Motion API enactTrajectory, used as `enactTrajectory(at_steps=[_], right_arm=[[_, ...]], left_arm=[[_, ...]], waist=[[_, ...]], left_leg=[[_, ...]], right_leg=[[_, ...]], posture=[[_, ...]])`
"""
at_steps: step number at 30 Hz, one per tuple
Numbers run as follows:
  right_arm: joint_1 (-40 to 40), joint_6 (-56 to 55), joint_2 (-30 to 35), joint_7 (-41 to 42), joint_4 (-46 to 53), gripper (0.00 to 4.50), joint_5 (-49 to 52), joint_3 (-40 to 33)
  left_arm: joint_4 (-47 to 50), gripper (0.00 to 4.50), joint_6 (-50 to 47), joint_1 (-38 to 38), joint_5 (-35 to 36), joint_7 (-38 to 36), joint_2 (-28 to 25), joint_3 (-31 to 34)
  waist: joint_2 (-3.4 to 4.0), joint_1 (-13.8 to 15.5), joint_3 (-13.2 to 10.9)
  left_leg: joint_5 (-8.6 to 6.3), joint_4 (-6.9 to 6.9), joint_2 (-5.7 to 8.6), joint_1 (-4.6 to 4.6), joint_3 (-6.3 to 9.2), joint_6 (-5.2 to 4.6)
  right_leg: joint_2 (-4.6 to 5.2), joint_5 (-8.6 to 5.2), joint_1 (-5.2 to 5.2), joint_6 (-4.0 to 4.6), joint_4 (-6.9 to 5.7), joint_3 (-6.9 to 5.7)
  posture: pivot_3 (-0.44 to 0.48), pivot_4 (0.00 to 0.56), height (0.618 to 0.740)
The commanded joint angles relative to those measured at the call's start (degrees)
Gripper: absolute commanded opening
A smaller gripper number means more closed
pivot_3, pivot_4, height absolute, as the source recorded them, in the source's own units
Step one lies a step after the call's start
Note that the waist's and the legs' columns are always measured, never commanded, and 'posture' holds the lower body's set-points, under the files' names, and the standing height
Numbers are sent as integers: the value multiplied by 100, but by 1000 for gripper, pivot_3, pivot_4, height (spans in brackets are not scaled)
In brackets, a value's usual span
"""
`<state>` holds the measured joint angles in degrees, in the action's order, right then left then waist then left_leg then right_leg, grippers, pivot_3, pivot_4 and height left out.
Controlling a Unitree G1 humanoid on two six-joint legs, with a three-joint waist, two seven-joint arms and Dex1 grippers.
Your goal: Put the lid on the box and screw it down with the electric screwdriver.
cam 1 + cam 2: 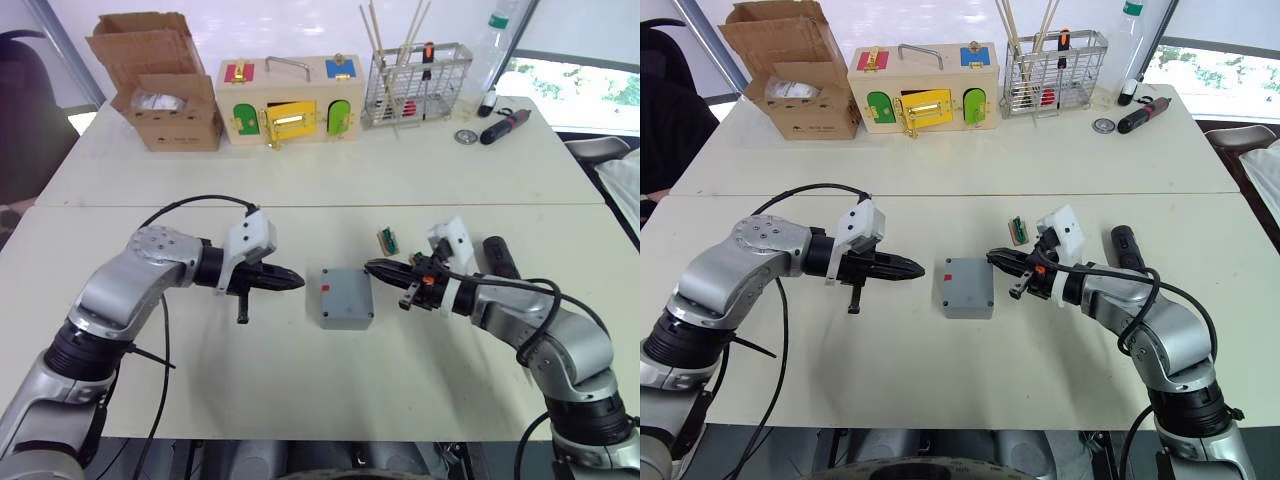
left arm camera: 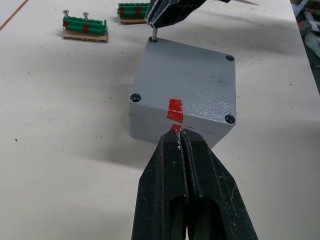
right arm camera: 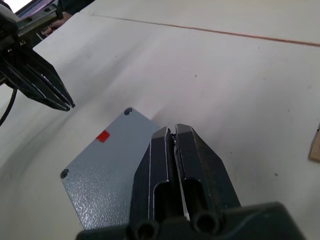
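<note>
The grey box [image 2: 150, 127] sits mid-table with the grey lid [image 2: 192, 80] lying flat on top of it, red tab facing my left gripper. That left gripper [image 1: 298, 282] is shut and empty, its tips [image 2: 181, 135] a little short of the box's left wall by the tab. From the other side, my right gripper [image 1: 372, 266] is shut on a small screw [image 2: 154, 35] held upright over the lid's corner hole nearest to it. The electric screwdriver [image 1: 500, 258], a dark cylinder, lies on the table behind my right forearm.
A small green screw holder [image 1: 388, 240] lies just behind the box. Along the far edge stand a cardboard box [image 1: 160, 80], a wooden box with coloured doors [image 1: 290, 105], a wire rack [image 1: 415, 85] and a black-and-red pen-like tool [image 1: 505, 127].
</note>
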<state>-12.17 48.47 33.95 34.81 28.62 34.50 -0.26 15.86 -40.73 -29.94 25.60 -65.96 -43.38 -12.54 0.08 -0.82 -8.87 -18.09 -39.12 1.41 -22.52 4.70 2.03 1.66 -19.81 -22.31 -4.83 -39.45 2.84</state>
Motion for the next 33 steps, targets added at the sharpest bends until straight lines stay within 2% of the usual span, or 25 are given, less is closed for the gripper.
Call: enactTrajectory(at_steps=[1,17,20,24,28,32,33], right_arm=[[8,-36,21,11,139,48,17,-11],[-16,-239,-51,36,-83,48,-279,248],[-22,-239,-20,72,-70,979,-294,236],[-154,-182,32,34,88,2952,-203,-1],[-332,208,229,56,420,2952,304,-510],[-744,1324,677,-168,428,2952,1599,-1797],[-797,1621,1032,-147,272,2952,1701,-2128]], left_arm=[[104,0,56,-51,35,11,14,79],[147,0,36,-18,18,41,30,62],[148,0,31,-17,22,43,36,58],[121,0,29,-39,46,24,51,68],[40,0,2,-143,131,-14,110,136],[-81,0,43,-386,240,-124,208,192],[-95,0,82,-496,281,-195,241,183]], waist=[[0,1,0],[0,-1,0],[0,0,0],[0,-1,0],[0,4,0],[-1,25,-1],[-1,28,-1]], left_leg=[[0,0,0,0,0,0],[0,0,0,0,0,0],[0,0,0,0,1,0],[0,0,0,0,0,0],[0,0,0,0,0,0],[0,-2,1,-2,2,0],[0,-2,1,-2,2,0]], right_leg=[[0,0,0,0,0,0],[0,0,0,0,0,0],[-1,0,0,0,0,0],[0,0,0,0,0,0],[1,0,0,0,0,0],[3,0,2,0,1,-2],[4,0,3,0,2,-2]], posture=[[0,150,740],[0,150,740],[0,150,740],[0,150,740],[0,150,740],[0,150,740],[0,150,740]])
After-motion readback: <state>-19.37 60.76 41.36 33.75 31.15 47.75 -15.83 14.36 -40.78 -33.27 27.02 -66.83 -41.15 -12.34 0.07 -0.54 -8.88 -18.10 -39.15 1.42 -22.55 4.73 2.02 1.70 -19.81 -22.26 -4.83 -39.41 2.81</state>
